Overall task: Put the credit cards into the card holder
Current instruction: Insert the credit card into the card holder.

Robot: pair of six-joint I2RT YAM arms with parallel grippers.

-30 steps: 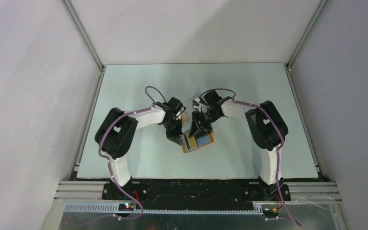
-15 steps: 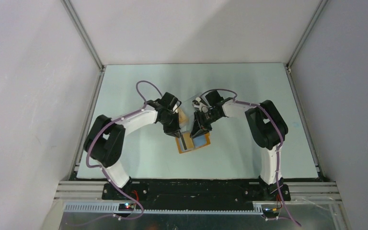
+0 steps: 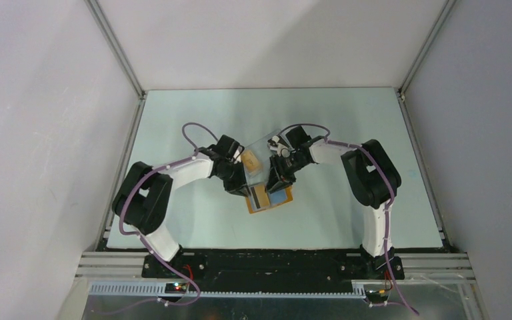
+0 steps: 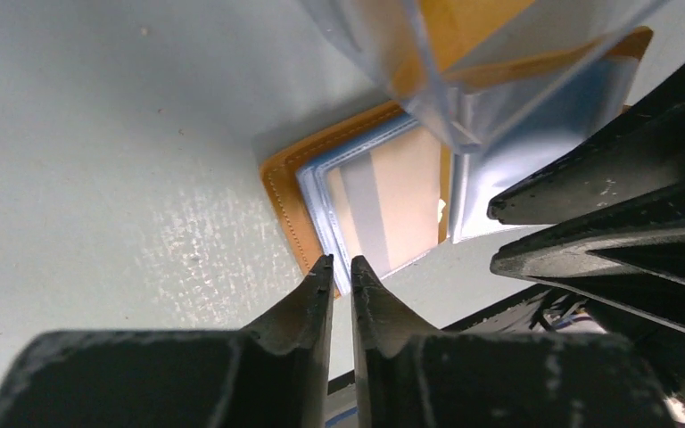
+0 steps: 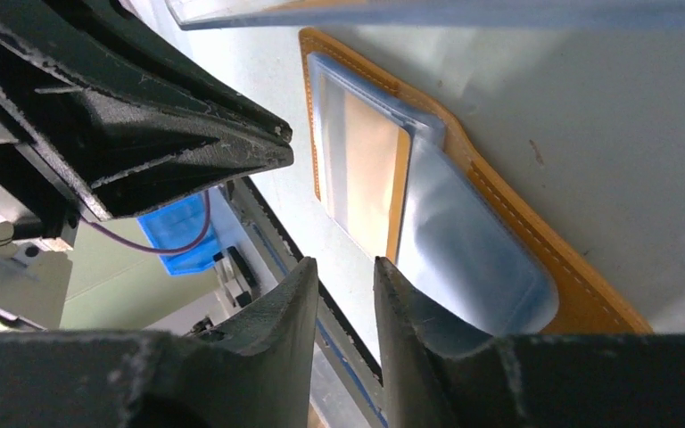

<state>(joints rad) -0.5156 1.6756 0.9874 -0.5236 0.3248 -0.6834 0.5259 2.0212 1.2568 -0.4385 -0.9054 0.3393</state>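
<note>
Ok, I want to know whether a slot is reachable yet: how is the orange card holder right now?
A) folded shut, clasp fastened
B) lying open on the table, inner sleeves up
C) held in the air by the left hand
B: the card holder lies spread open on the table, its clear inner sleeves facing up in both wrist views.

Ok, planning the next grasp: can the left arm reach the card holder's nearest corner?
Probably yes: the left gripper hovers right beside the card holder, at its orange corner, with nothing between them.
</note>
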